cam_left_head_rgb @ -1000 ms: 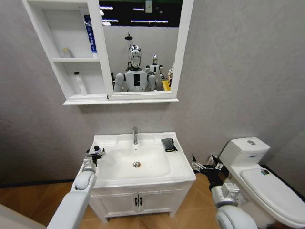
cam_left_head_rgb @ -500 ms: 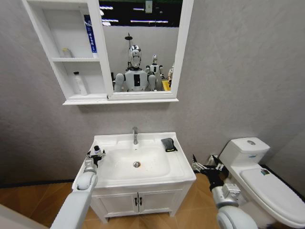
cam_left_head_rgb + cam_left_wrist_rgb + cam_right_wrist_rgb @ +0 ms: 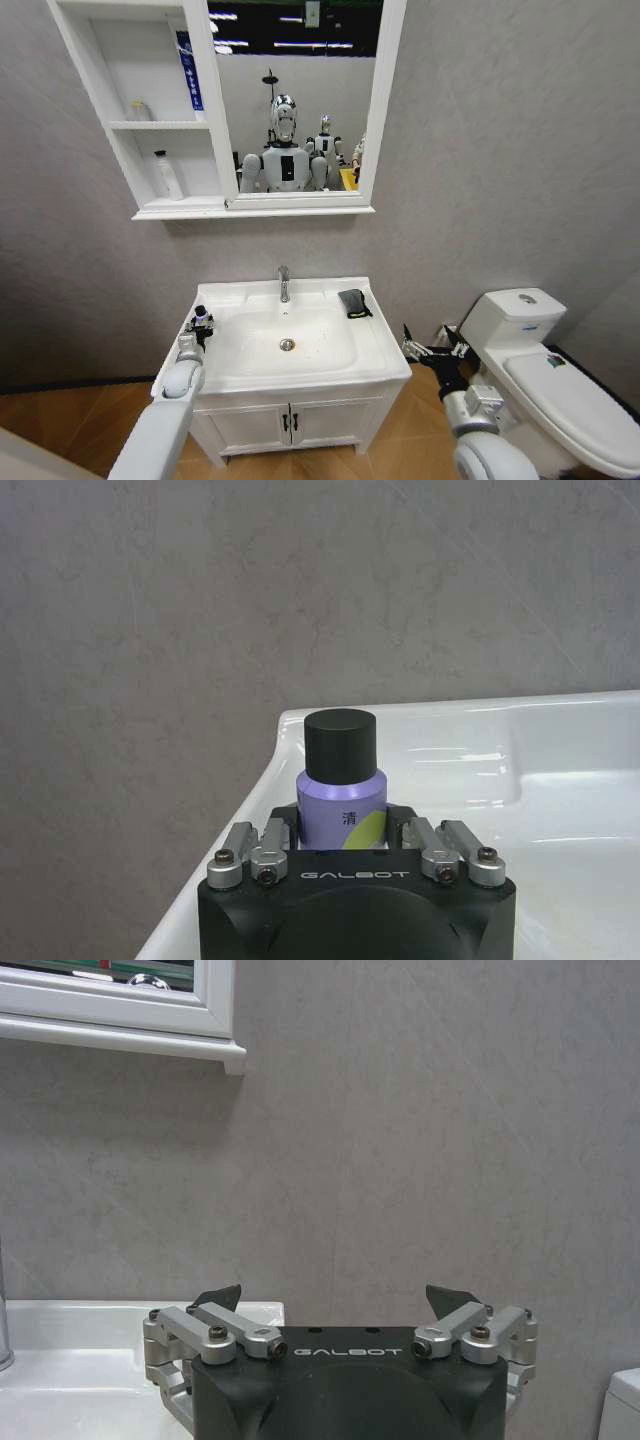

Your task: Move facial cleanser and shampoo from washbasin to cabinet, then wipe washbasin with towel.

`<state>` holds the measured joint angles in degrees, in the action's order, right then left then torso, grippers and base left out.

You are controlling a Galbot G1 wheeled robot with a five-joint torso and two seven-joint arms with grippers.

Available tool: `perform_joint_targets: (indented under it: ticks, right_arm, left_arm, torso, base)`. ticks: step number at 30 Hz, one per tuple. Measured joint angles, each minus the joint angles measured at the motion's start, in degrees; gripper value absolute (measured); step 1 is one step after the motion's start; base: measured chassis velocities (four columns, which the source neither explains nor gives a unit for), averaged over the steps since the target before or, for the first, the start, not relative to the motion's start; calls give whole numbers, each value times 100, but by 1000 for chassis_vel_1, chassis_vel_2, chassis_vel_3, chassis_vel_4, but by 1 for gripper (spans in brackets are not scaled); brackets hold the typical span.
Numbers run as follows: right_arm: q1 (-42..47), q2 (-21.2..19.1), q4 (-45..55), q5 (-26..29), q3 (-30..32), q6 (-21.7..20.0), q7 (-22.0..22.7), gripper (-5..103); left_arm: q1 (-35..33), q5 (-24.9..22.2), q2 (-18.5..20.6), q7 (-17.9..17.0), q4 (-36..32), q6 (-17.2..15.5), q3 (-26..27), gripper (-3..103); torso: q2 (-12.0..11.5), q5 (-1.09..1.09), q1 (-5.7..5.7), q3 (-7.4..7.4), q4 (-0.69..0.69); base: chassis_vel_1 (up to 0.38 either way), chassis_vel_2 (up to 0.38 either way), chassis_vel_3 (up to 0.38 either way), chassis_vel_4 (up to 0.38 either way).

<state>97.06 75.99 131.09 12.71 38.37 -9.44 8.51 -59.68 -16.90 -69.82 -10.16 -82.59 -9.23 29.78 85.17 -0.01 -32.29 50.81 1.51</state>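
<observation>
Left claw [image 3: 345, 840] clasped the purple black-capped bottle [image 3: 341, 790] at the washbasin's [image 3: 385, 352] nine o'clock rim. Right claw [image 3: 340, 1310] hung wide open, empty. Lifting straight up seemed wisest.

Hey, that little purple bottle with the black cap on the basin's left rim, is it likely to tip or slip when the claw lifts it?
The purple bottle looks rigid, so it should probably not deform between the left claw fingers. It stands upright on the washbasin rim; being narrow, a sideways nudge might tip it. Its smooth, glossy wall may slip under a loose grip.
</observation>
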Motion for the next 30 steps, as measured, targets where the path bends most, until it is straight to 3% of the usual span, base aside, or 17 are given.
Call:
perform_joint_targets:
  ticks: [3, 6, 8, 9, 11, 12, 15, 16, 18, 20, 22, 26, 29, 30]
  right_arm:
    - [-14, -7, -1, 2, -7, 0, -1, 100]
    - [-18, -15, -10, 2, -12, 0, -3, 100]
    - [-32, -27, -35, -7, -25, 0, -7, 100]
    - [-32, -27, -35, -7, -25, 0, -7, 100]
    - [-57, -29, -51, -23, -62, 1, -25, 100]
    - [-57, -29, -51, -23, -62, 1, -25, 100]
    - [-90, -12, -67, -92, -129, 1, -41, 100]
    - [-90, -12, -67, -92, -129, 1, -41, 100]
    - [-88, 4, -72, -121, -168, 0, -49, 100]
    - [-82, 9, -68, -133, -173, 0, -51, 100]
    - [-52, 19, -35, -150, -178, 0, -56, 100]
    - [-32, 22, -6, -153, -163, -2, -56, 100]
    - [4, 29, 26, -175, -138, -5, -56, 100]
    - [4, 29, 26, -175, -138, -5, -56, 100]
  left_arm:
    - [-51, -71, 42, -15, -168, -41, 35, 43]
    - [-247, -331, 196, -170, -740, -216, 53, 43]
    - [-542, -702, 487, -410, -1660, -566, 74, 43]
    - [-542, -702, 487, -410, -1660, -566, 74, 43]
    - [-840, -1177, 906, -765, -2756, -1113, 138, 43]
    - [-840, -1177, 906, -765, -2756, -1113, 138, 43]
    - [-930, -2002, 1496, -1294, -3856, -1925, 282, 43]
    - [-930, -2002, 1496, -1294, -3856, -1925, 282, 43]
    - [-588, -3012, 2077, -1840, -4505, -2516, 347, 43]
    - [-410, -3279, 2273, -1959, -4608, -2641, 348, 43]
    - [216, -3839, 2783, -2190, -4608, -2792, 245, 43]
    - [786, -4246, 3055, -2368, -4477, -2865, 113, 43]
    - [1925, -4770, 3362, -2423, -3991, -3007, -251, 43]
    - [1925, -4770, 3362, -2423, -3991, -3007, -251, 43]
  torso:
    - [0, 0, 0, 0, 1]
    - [-1, -1, -1, 0, 0]
    - [0, 2, 0, 0, -1]
    - [0, 2, 0, 0, -1]
    - [0, 4, 0, -1, 0]
    - [0, 4, 0, -1, 0]
    - [0, 0, 1, -1, -1]
    - [0, 0, 1, -1, -1]
    - [0, 0, 1, -1, -1]
    - [0, 1, 1, -1, 0]
    - [0, 0, 1, 0, 0]
    - [0, -1, 1, 0, 0]
    - [0, 1, 1, 0, 0]
    - [0, 1, 1, 0, 0]
  base:
    - [0, 0, 0, 0]
    - [0, 0, 0, 0]
    - [0, 0, 0, 0]
    - [0, 0, 0, 0]
    - [0, 0, 0, 0]
    - [0, 0, 0, 0]
    - [0, 0, 0, 0]
    - [0, 0, 0, 0]
    - [0, 0, 0, 0]
    - [0, 0, 0, 0]
    - [0, 0, 0, 0]
    - [0, 0, 0, 0]
    - [0, 0, 0, 0]
    - [0, 0, 0, 0]
